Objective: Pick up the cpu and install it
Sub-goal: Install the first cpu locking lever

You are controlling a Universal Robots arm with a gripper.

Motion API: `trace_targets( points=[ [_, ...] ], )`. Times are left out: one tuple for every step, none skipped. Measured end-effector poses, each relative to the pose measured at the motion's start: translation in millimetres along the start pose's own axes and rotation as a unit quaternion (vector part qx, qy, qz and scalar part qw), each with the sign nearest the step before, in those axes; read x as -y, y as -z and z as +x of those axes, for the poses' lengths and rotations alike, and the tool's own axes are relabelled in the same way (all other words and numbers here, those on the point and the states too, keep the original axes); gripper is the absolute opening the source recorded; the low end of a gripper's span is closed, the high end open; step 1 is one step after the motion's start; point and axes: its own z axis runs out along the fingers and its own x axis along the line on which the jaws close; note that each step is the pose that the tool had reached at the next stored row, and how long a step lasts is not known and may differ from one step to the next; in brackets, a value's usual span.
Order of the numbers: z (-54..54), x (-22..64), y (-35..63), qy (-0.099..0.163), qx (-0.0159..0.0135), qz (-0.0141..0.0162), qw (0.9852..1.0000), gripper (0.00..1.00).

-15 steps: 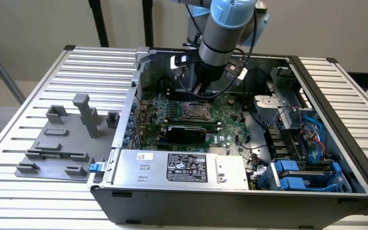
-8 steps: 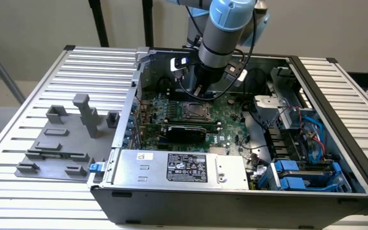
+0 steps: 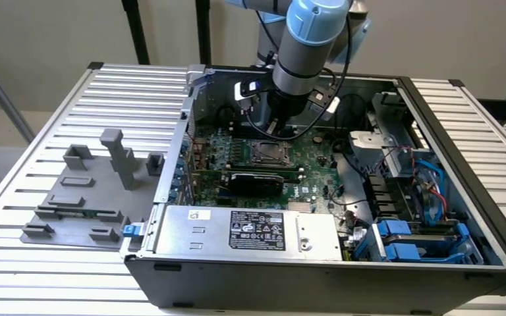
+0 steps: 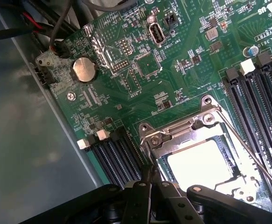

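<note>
The arm (image 3: 302, 52) hides the hand, and the socket frame (image 4: 205, 158) is partly covered.

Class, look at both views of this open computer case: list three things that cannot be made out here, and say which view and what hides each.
1. Exterior view: the gripper's fingers, hidden behind the arm above the socket.
2. Wrist view: the near edge of the cpu, covered by the gripper.
3. Wrist view: the socket frame's near corner, covered by the gripper.
4. Exterior view: the label on the power supply, print too small.

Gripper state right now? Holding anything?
Gripper: shut, holding nothing visible, fingertips at the edge of the socket where the cpu sits.
</note>
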Motion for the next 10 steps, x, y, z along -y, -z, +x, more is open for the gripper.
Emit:
trace_targets(
  points=[
    [0.0,0.0,-0.2,0.000,-0.0001,-0.0003,1.0000,0.11],
    [-0.1,-0.1,-0.4,0.001,-0.0002,-0.0006,1.0000,0.11],
    [-0.1,-0.1,-0.5,0.002,-0.0003,-0.0008,1.0000,0.11],
    [-0.1,-0.1,-0.5,0.002,-0.0003,-0.0009,1.0000,0.11],
    [-0.1,-0.1,-0.6,0.003,-0.0005,-0.0010,1.0000,0.11],
    [-0.1,-0.1,-0.7,0.003,-0.0009,-0.0009,1.0000,0.11],
    [0.0,-0.1,-0.7,0.004,-0.0013,-0.0007,1.0000,0.11],
    [0.0,-0.2,-0.7,0.004,-0.0018,-0.0003,1.0000,0.11],
    [0.0,-0.2,-0.7,0.005,-0.0023,0.0001,1.0000,0.11],
    [0.0,-0.2,-0.7,0.005,-0.0030,0.0004,1.0000,0.11]
  ],
)
